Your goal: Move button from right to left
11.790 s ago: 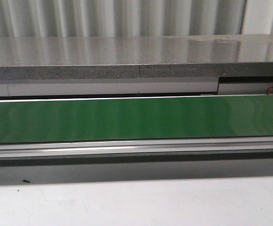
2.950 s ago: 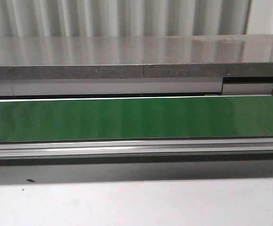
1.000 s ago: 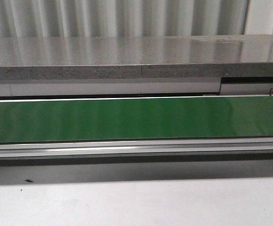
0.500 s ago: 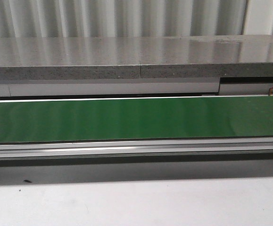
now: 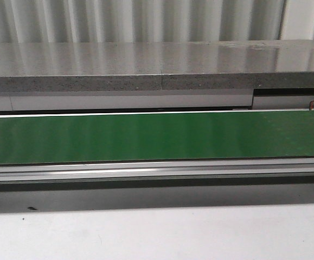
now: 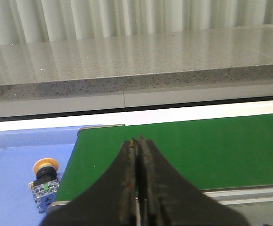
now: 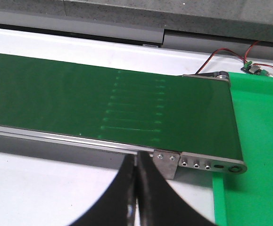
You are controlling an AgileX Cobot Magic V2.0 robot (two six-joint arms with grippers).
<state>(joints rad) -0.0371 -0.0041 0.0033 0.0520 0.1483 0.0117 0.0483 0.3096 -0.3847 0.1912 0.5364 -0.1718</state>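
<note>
Already delivered, it seems: the yellow push-button lies in our blue tray, just beside the left gripper, pressed together and empty like our right gripper over the green conveyor belt.

It was a factory-style workshop: a green conveyor belt ran below a speckled stone ledge and corrugated metal wall.

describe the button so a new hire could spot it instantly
Find the green conveyor belt and follow it to its end by the blue tray. The button sits in that tray beside the belt. It is the only item there: yellow mushroom head, black collar, blue-grey block.
</note>
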